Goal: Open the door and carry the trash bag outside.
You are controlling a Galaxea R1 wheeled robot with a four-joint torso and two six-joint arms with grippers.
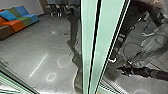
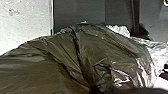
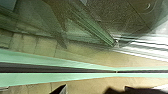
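The pale green door frame [image 1: 88, 50] stands tall, smooth, dark-seamed. A creased, glossy olive-brown trash bag [image 2: 100, 50] bulges before the left wrist, partly cut off, its place from the frame unclear. Right of the frame, the right arm [image 1: 150, 73] reaches inward, nearly level. Neither the left gripper's [image 2: 110, 90] nor right gripper's [image 1: 123, 70] jaw state can I tell.

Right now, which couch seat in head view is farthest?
The blue seat, at the far end; green seat, orange seat and brown seat are nearer.
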